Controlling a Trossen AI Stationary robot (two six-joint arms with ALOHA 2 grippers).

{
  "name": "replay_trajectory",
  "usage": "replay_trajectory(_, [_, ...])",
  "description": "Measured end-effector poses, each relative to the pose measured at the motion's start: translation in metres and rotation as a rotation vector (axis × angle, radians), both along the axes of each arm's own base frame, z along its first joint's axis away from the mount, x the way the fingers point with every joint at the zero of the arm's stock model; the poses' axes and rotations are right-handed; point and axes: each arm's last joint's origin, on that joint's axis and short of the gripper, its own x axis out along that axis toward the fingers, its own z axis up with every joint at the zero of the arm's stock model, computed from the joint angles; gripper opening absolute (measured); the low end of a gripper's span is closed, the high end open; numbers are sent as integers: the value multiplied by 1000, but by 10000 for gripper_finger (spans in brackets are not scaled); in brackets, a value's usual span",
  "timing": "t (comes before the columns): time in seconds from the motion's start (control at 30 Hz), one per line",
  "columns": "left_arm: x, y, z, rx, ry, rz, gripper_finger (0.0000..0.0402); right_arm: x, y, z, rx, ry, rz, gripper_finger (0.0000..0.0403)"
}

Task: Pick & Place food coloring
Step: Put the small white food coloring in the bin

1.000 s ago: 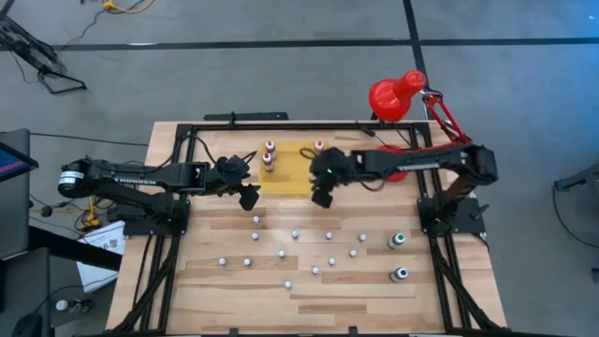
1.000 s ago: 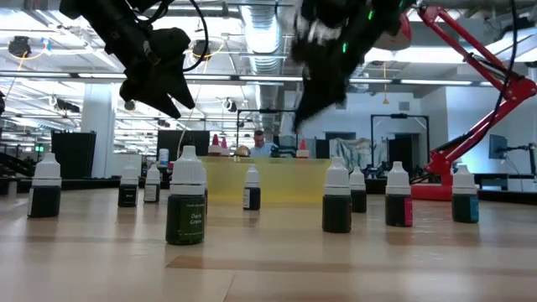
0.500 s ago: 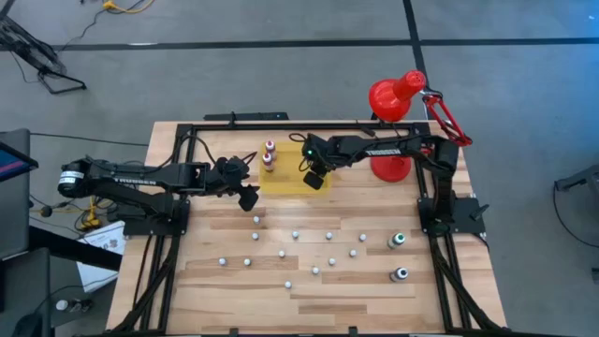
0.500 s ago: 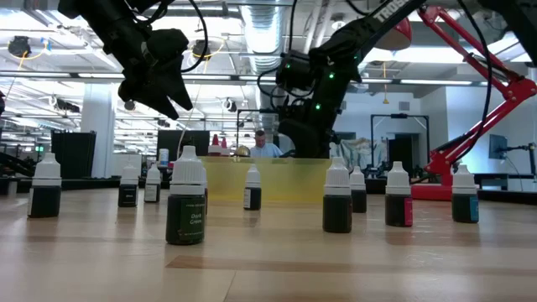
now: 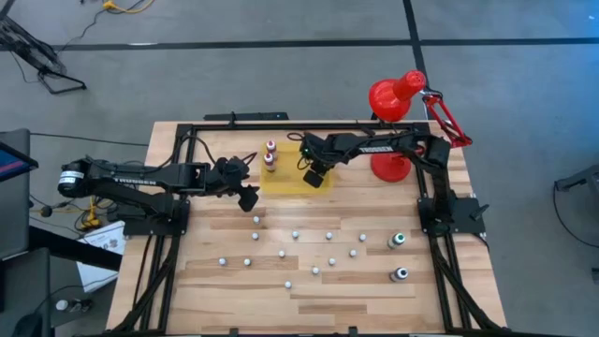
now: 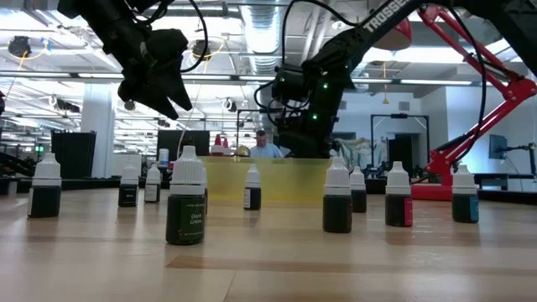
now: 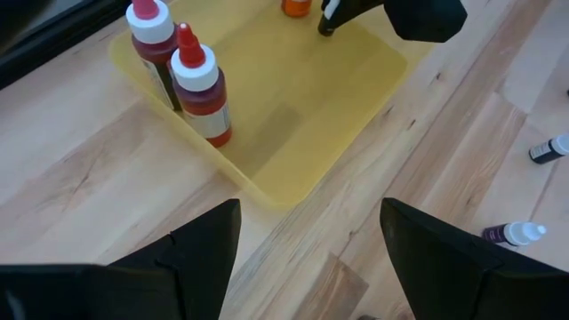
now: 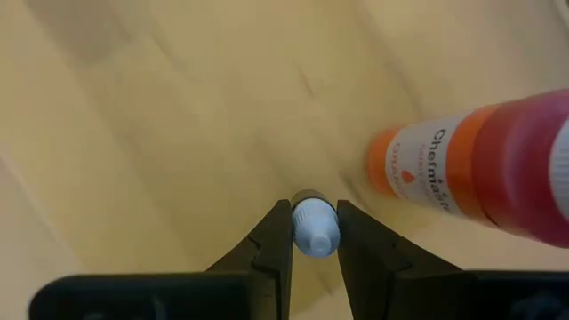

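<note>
One camera is looking straight down from high up. One is peeking across at table height. Two are riding wrists, both seeing the yellow tray (image 5: 290, 175).

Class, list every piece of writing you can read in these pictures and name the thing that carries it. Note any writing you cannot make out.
"Chefmaster", partly cut off: on the orange bottle, right wrist view.
"Dark Green": on the nearest bottle, low view.
"TROSSEN", partly visible: on the right arm, low view.
Labels on the other small bottles: too small to read.
</note>
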Motion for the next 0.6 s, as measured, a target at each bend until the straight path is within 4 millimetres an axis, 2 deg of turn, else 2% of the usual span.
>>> replay_trajectory(0.27, [0,0,0,0,0,0,263,1,0,-3,-6,6,25,84])
replay_trajectory(0.6, [0,0,0,-1,0,0,263,0,0,-2,-6,10,28,137])
